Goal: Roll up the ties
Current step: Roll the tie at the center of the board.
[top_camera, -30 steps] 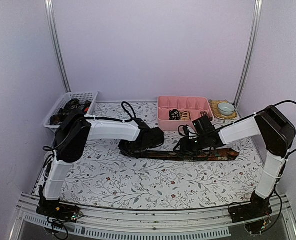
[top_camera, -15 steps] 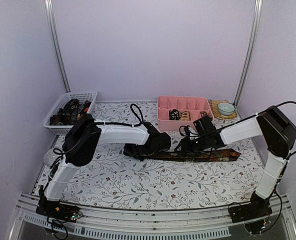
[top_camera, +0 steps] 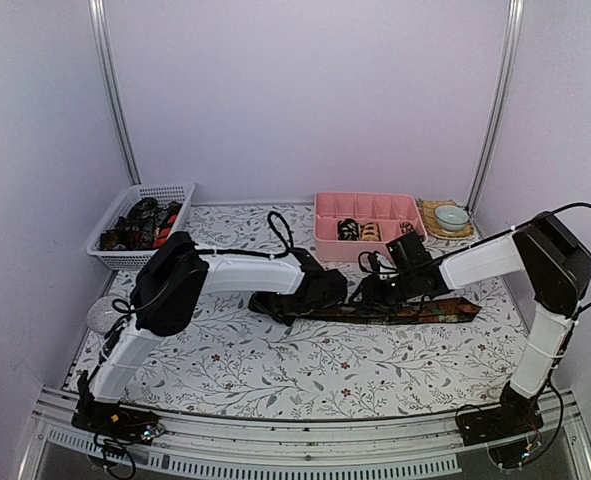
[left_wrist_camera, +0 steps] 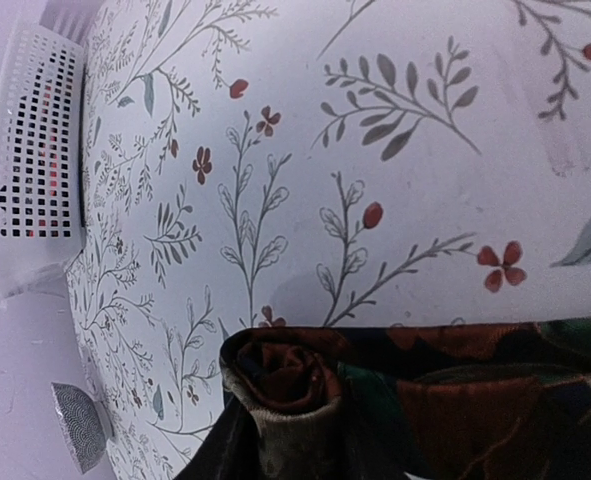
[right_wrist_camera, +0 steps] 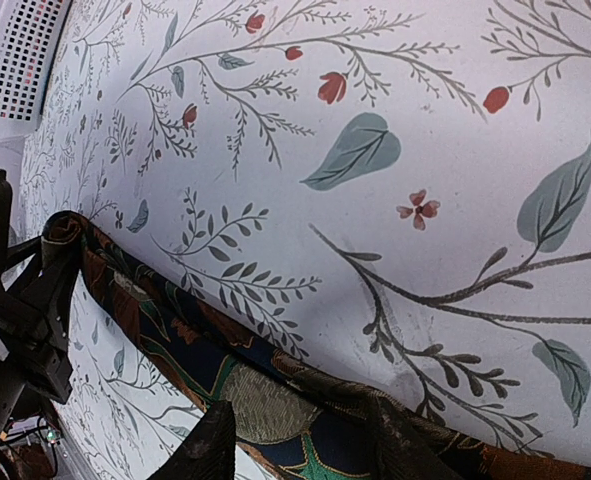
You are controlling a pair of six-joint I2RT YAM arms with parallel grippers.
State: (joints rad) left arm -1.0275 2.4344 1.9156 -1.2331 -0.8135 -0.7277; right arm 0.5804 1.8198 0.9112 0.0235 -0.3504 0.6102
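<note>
A long dark patterned tie (top_camera: pixel 425 310) lies flat across the middle of the table. Its left end is wound into a small coil (left_wrist_camera: pixel 280 385). My left gripper (top_camera: pixel 325 292) is at that coil, and the coil sits right at its jaws. Fabric hides most of its fingers. My right gripper (top_camera: pixel 372 292) is just right of it on the flat part of the tie (right_wrist_camera: pixel 265 400). Its fingers (right_wrist_camera: pixel 215 445) are spread apart, with the tips down on the cloth. More ties lie in the white basket (top_camera: pixel 140 225). Rolled ties sit in the pink tray (top_camera: pixel 365 215).
The basket (left_wrist_camera: pixel 35 160) is at the back left and the pink tray at the back centre. A cup on a saucer (top_camera: pixel 452 217) stands at the back right. A small grey round object (top_camera: pixel 100 315) sits near the left edge. The floral cloth covers the table.
My left arm has moved right along the tie. The tie's left end has shifted right with it and the flat stretch is shorter. My right gripper has barely moved.
</note>
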